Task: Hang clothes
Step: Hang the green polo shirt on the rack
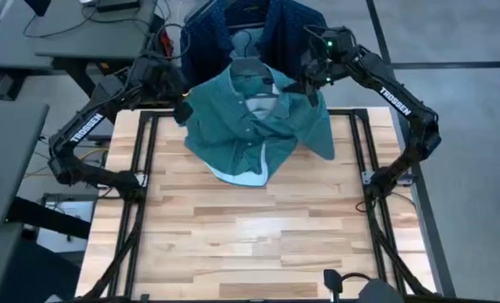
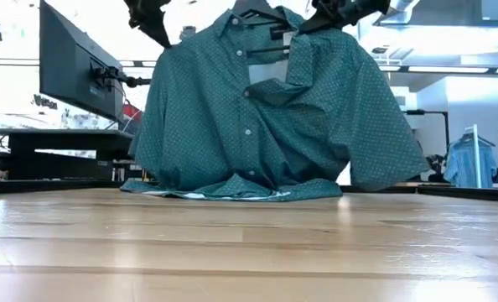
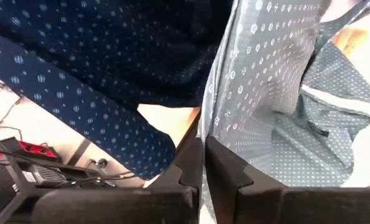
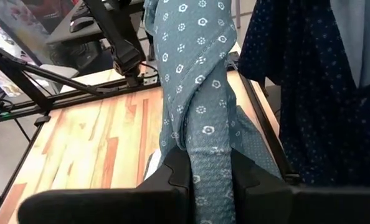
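Near part of the wooden surface (image 1: 258, 244) is bare planks. Mid-surface, the teal shirt (image 1: 250, 126) is lifted on a black hanger (image 2: 261, 13), hem touching the boards. Left hand (image 1: 183, 109) is closed, pinching the shirt's left shoulder edge; right hand (image 4: 203, 171) is clamped on a bunched fold of teal cloth at the right shoulder. Step looks like seating the shirt on the hanger. To do it well: keep both grips firm, raise evenly so the hem clears the surface, spread the shoulders apart so the collar sits centred at the hook, avoid dragging the placket open. Far edge: the navy dotted shirt (image 1: 271, 25) hangs behind.
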Motion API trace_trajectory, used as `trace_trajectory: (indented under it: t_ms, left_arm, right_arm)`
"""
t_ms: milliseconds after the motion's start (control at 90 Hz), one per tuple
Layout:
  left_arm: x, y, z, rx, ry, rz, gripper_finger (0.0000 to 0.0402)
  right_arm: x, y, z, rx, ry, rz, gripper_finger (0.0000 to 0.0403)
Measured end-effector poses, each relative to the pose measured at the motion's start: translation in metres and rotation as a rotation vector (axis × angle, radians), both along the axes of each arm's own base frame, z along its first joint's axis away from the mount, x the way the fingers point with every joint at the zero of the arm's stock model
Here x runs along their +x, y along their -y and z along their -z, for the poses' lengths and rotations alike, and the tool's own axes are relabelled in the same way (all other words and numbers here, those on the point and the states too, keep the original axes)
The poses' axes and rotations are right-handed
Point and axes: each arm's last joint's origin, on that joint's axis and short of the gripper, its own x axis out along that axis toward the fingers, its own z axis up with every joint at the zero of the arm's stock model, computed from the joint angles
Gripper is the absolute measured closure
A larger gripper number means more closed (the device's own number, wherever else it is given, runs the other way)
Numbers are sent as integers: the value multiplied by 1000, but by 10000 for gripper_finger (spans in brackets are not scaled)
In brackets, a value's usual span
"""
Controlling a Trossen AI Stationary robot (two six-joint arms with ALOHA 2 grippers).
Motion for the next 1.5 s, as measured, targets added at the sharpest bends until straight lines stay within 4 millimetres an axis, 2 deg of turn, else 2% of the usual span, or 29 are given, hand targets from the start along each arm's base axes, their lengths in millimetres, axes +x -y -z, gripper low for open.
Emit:
trace_trajectory:
  t_ms: [144, 300, 489, 656, 789, 967, 1178, 1356, 1500]
  left_arm:
    - [1, -1, -4, 29, 34, -12, 391]
    - [-1, -2, -7, 31, 55, -33, 348]
    - [-20, -2, -45, 124, 155, -85, 293]
    - [-33, -2, -68, 205, 229, -131, 276]
    - [-36, -4, -67, 200, 221, -145, 276]
    - [-33, -7, -58, 154, 173, -141, 278]
    - [-30, -11, -44, 103, 133, -148, 278]
    - [-29, -12, -43, 99, 126, -145, 278]
    - [-29, -12, -44, 99, 128, -144, 279]
  right_arm:
    - [0, 0, -2, -13, 13, 1, 377]
    - [-1, 5, -6, -23, 45, 27, 377]
    - [-5, 24, -17, -33, 106, 97, 377]
    - [-3, 48, -30, -40, 120, 129, 377]
    - [0, 68, -43, -48, 126, 138, 377]
    - [10, 94, -46, -74, 151, 161, 377]
    - [13, 100, -49, -71, 227, 153, 377]
    - [16, 102, -59, -117, 298, 162, 377]
    - [20, 114, -59, -139, 371, 202, 377]
